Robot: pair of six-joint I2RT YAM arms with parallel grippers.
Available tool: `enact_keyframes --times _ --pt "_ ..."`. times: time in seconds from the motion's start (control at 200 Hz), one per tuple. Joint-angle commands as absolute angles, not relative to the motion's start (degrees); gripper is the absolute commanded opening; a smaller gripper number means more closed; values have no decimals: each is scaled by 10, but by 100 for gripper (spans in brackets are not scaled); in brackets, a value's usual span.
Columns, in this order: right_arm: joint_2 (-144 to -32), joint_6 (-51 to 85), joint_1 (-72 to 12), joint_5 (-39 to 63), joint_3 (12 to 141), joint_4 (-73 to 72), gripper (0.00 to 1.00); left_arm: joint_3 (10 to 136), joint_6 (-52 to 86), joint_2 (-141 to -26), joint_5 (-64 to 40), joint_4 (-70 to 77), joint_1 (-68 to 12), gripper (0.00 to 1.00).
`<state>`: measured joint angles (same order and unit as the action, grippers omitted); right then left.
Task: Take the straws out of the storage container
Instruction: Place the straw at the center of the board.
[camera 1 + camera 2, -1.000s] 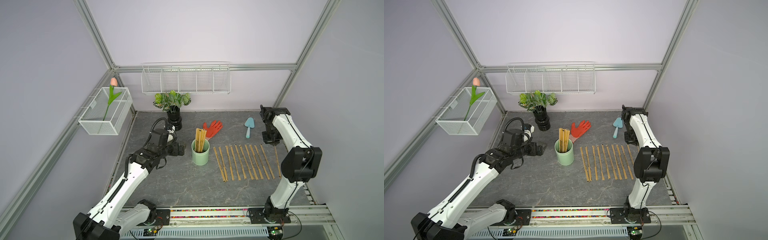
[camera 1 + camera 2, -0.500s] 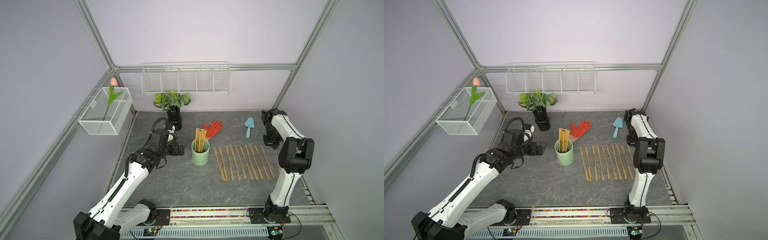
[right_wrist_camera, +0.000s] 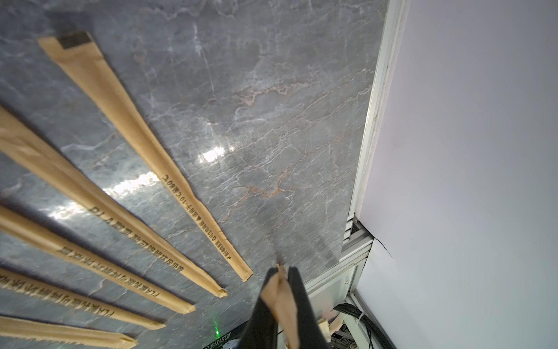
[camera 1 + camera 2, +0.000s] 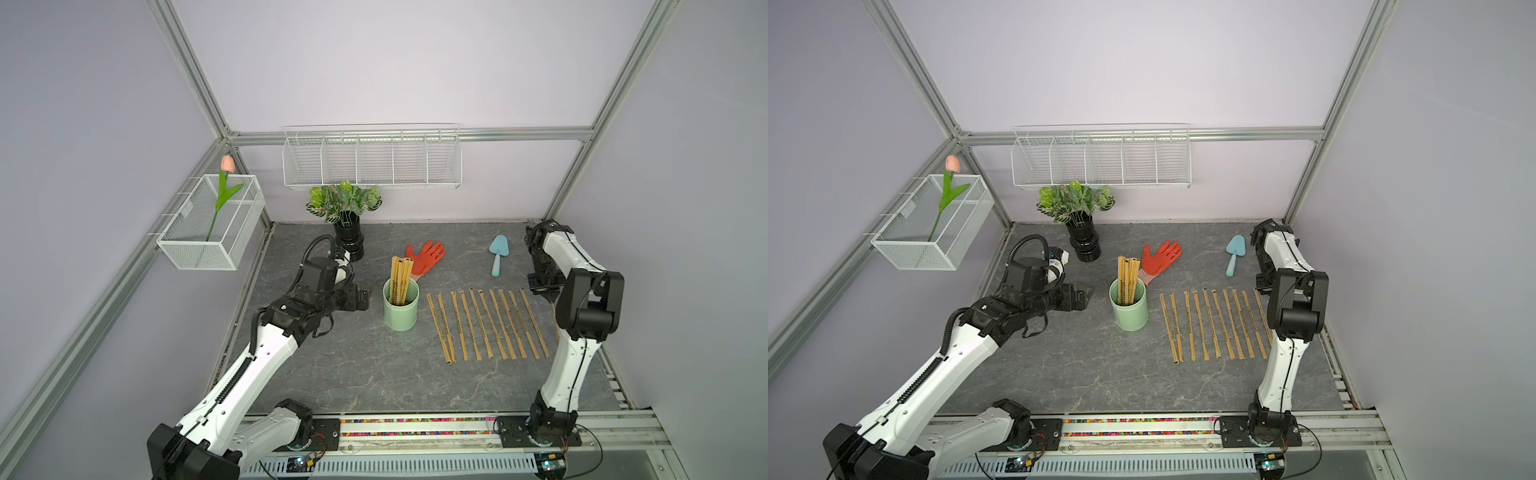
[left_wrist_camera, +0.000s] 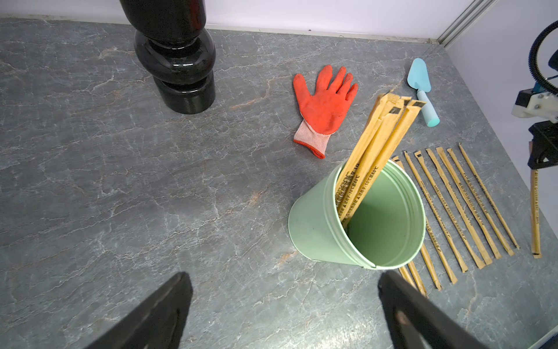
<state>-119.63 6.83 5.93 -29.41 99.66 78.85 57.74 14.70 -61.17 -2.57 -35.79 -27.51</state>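
A smooth, mint-green cylindrical storage container stands upright at the centre of both top views on a grey marble-veined table, a bundle of flat, tan paper-wrapped straws leaning inside it and more laid in a parallel row just right of it. At its left the left gripper sits with jaws spread wide, holding nothing; the right wrist view shows, as the top views barely do, the right gripper clamped shut on one straw
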Motion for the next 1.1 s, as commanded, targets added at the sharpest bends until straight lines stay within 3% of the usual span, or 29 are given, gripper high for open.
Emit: enact_keyframes --times 0.0,1.095 --pt "-1210 62 65 -303 1009 787 10 570 140 -608 -17 -344 -278 100" --pt "-1297 58 70 -278 1054 789 16 566 136 -619 2 -338 -278 100"
